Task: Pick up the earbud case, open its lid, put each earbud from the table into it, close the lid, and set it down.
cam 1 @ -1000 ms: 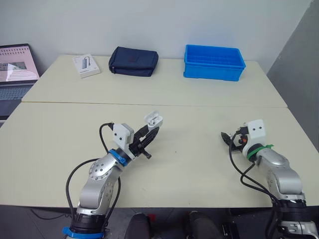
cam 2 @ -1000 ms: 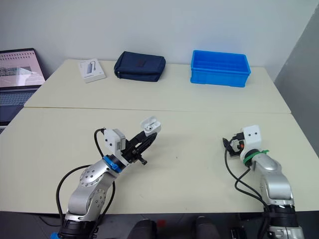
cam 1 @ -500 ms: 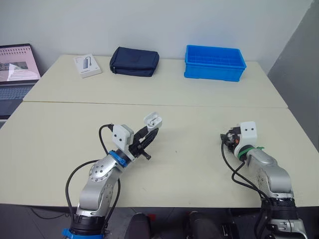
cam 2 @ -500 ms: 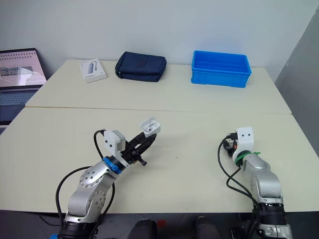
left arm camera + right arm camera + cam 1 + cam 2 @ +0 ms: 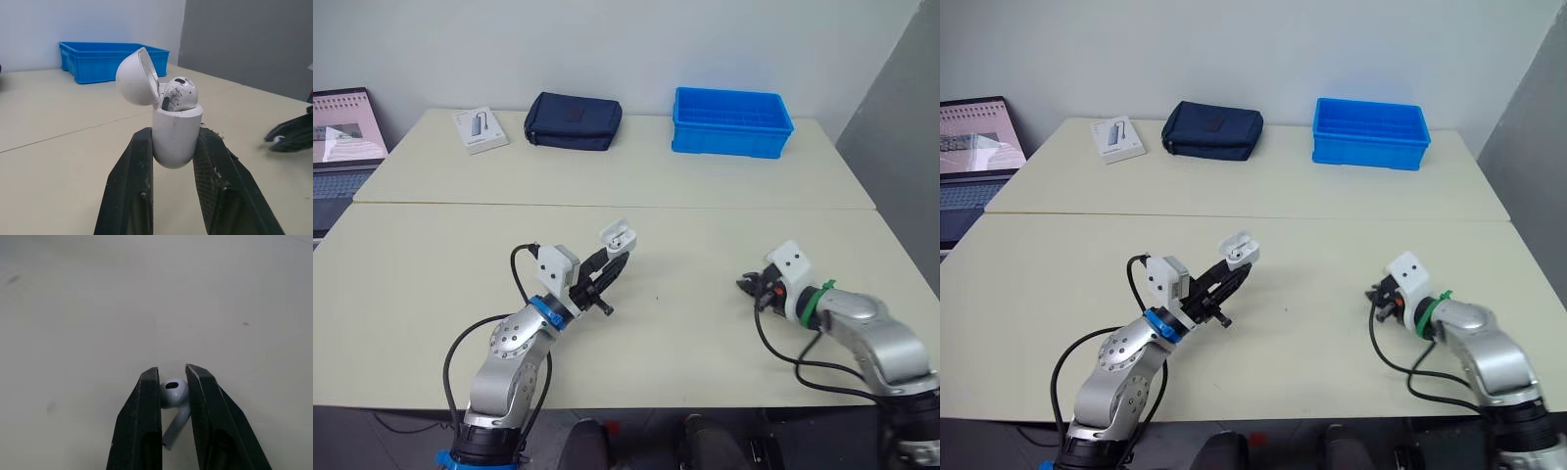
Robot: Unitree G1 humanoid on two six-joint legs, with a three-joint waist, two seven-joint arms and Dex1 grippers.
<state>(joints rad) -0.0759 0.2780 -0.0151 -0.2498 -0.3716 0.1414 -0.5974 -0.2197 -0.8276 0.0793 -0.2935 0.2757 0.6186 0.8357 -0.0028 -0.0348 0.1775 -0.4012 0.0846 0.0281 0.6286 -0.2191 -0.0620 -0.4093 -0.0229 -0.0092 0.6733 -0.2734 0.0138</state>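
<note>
Blue bin [image 5: 732, 121] and dark pouch [image 5: 573, 120] sit well behind the earbud case [image 5: 176, 132], lid open, clamped in the left gripper [image 5: 174, 147]; right gripper [image 5: 172, 374] pinches an earbud [image 5: 174, 391].

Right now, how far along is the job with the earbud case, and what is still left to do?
Done: the left hand grips the earbud case, its lid is open, and one earbud sits inside. In hand: the right hand pinches the second earbud, apart from the case. Left: put it in, close the lid, set the case down.
</note>
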